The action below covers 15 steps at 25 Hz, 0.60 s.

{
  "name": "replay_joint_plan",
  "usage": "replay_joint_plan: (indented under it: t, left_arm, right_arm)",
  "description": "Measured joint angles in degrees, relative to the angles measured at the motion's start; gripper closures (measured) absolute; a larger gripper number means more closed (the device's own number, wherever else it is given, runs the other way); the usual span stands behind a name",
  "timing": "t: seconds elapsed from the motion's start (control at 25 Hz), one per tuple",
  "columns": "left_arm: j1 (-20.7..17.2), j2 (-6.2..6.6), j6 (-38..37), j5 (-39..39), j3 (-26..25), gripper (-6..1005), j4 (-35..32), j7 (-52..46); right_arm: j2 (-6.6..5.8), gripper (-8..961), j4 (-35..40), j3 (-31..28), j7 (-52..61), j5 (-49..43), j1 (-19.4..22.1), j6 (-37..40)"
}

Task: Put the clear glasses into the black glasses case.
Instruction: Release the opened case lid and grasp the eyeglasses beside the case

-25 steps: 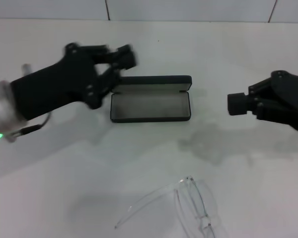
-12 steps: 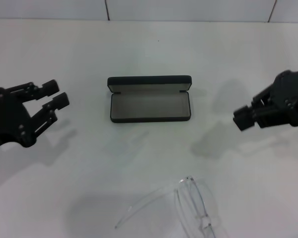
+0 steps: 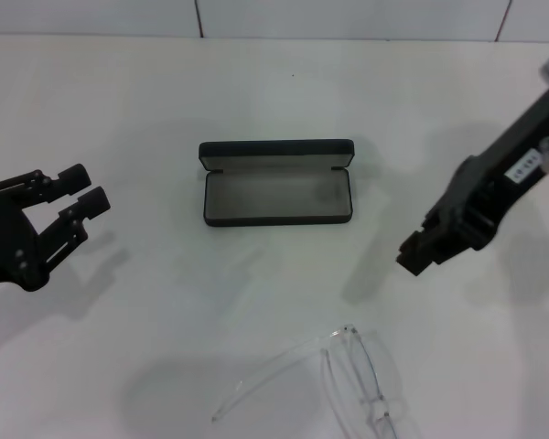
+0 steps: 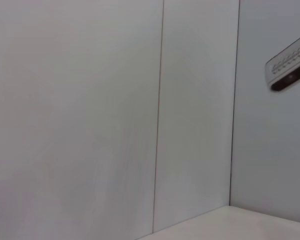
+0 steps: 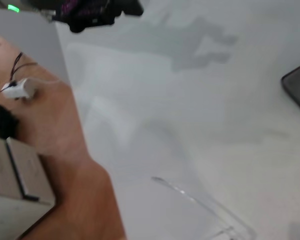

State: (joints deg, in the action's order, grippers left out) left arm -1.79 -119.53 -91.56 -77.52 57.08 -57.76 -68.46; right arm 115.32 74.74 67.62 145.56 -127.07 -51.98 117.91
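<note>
Rectangular hard black glasses case (image 3: 276, 182) sits mid-desk, lid hinged back on its far side, grey felt lining exposed, nothing inside. That is the right pose for a drop-in from above.

Fully transparent, colourless plastic glasses (image 3: 352, 380) lie on the near edge of the white desk (image 3: 256, 91), well apart from the case, right of centre. One thin clear temple arm splays out to the left; the lens end runs toward the near edge and is partly cut off in the head view. Very low contrast against the white top: mostly edge glints and a faint shadow. The right wrist view picks up the same glasses (image 5: 205, 207) as a thin clear strip.

Left pincer (image 3: 69, 197) is off at the left, clear of the case, fingers partly open, holding nothing. Looks parked out of the way so the path over the case is free.

Right pincer (image 3: 419, 253) hangs right of the case, angled down toward the near side where the glasses lie. It holds nothing; cannot tell how far its fingers are apart. My read: it is lining up for the pickup, grasp not yet started.
</note>
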Motion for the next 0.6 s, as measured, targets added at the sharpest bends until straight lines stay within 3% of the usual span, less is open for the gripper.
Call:
replay_joint_plan:
  t: [0.2,0.4,0.6]
  left_arm:
    - [0.2,0.00,-0.1,-0.1,0.0,705,0.1,0.0]
    - [0.9,0.00,-0.1,-0.1,0.0,705,0.2,0.0]
    - [1.6,0.00,-0.1,-0.1,0.0,706,0.2,0.1]
  right_arm:
    - [-0.48,844,-6.4,-2.7,-0.4,-0.1,-3.0,-0.9]
    - [-1.11,843,-7.8,-7.1,-4.0,0.2,-3.9,-2.1]
    - [-1.65,758,-9.6,-8.5,-3.4,-0.9,-4.8,-2.8]
